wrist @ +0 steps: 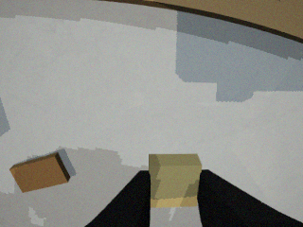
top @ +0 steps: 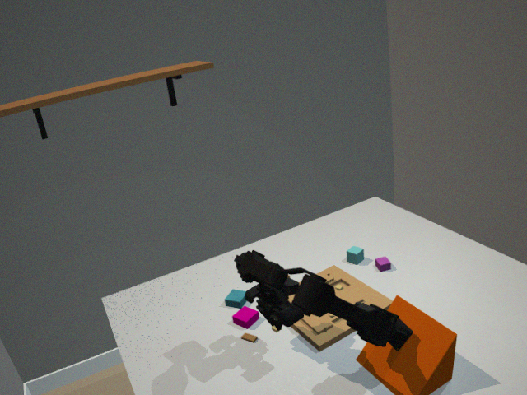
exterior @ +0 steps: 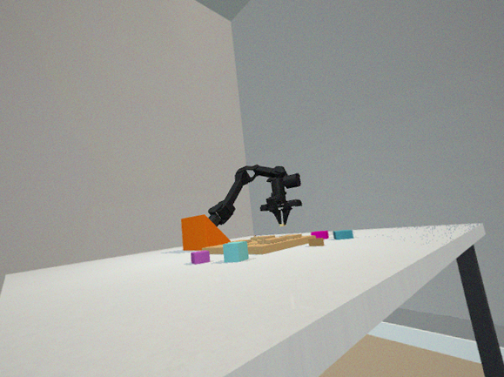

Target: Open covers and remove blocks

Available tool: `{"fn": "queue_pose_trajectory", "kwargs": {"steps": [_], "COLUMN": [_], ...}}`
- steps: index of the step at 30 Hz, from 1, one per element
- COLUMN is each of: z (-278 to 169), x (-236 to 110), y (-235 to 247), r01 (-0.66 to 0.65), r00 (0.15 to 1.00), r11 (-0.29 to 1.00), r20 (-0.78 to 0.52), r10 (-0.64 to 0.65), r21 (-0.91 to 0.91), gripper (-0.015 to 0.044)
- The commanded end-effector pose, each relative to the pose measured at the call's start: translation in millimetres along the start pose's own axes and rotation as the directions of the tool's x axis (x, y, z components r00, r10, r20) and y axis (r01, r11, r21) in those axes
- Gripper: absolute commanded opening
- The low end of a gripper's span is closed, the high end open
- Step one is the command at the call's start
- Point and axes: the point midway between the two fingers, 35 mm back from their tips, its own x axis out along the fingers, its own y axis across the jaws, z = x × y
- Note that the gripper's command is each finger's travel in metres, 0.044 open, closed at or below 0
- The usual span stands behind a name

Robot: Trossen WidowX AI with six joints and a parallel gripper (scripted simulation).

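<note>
Clamped on a pale yellow block [top: 274,327] [exterior: 281,225] [wrist: 174,181], the tool [top: 274,325] [exterior: 281,223] [wrist: 173,180] hangs above the bench [top: 191,293] [exterior: 143,313] [wrist: 104,85] beside the wooden puzzle board [top: 321,341] [exterior: 261,249] [wrist: 265,14]; a small brown block [top: 249,337] [exterior: 316,242] [wrist: 42,173], a magenta block [top: 245,317] [exterior: 320,234] and a teal block [top: 235,298] [exterior: 343,234] rest nearby.

We can read no text, label, brand, number or sign in any of the three views, neither on the surfaces nearest the jaws nor on those farther away from them.
</note>
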Motion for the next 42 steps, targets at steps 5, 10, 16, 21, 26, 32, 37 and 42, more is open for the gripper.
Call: {"fn": "queue_pose_trajectory", "kwargs": {"steps": [5,10,16,21,26,32,37,42], "z": [0.9,0.5,0.0,-0.7,-1.5,-2.6,-3.3,-4.3], "x": [16.7,24.8,34.5,42.6,50.5,59.9,65.3,62.1], "y": [-1.7,-2.0,-2.7,-3.5,-4.7,-6.4,-7.6,-5.6], "r01": [0.008,0.007,0.007,0.006,0.006,0.005,0.004,-0.001], "r00": [1.0,1.0,1.0,1.0,1.0,1.0,1.0,1.0], "r11": [1.0,1.0,1.0,1.0,1.0,1.0,1.0,1.0], "r20": [0.003,0.003,0.001,-0.001,-0.004,-0.007,-0.01,-0.014], "r10": [-0.008,-0.008,-0.007,-0.006,-0.006,-0.005,-0.004,0.001], "r21": [0.007,0.007,0.007,0.007,0.008,0.008,0.009,0.002], "gripper": [0.008,0.008,0.008,0.008,0.008,0.008,0.008,0.0106]}}
